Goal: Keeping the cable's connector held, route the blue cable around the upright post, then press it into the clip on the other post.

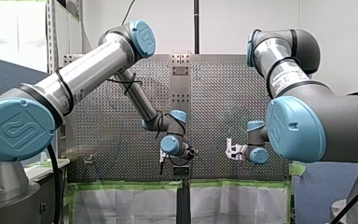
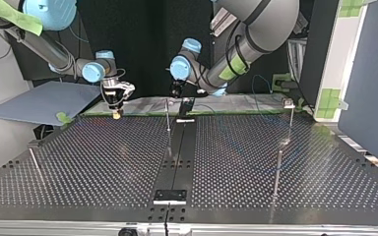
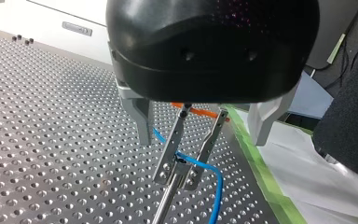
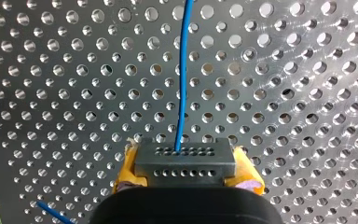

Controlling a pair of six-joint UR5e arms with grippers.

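Blue cable (image 3: 220, 186) crosses clip (image 3: 176, 169) fork, between your left gripper (image 3: 200, 140) jaws; jaws apart, empty. Your right gripper (image 4: 186, 173) clamped on connector (image 4: 184, 158); cable runs straight ahead from it. Left arm nearer clip: likely yours to press.

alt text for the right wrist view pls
My right gripper is clamped, yellow pads on either side, on a grey connector with two rows of small holes. A blue cable runs from the connector straight ahead of the gripper over the perforated table.
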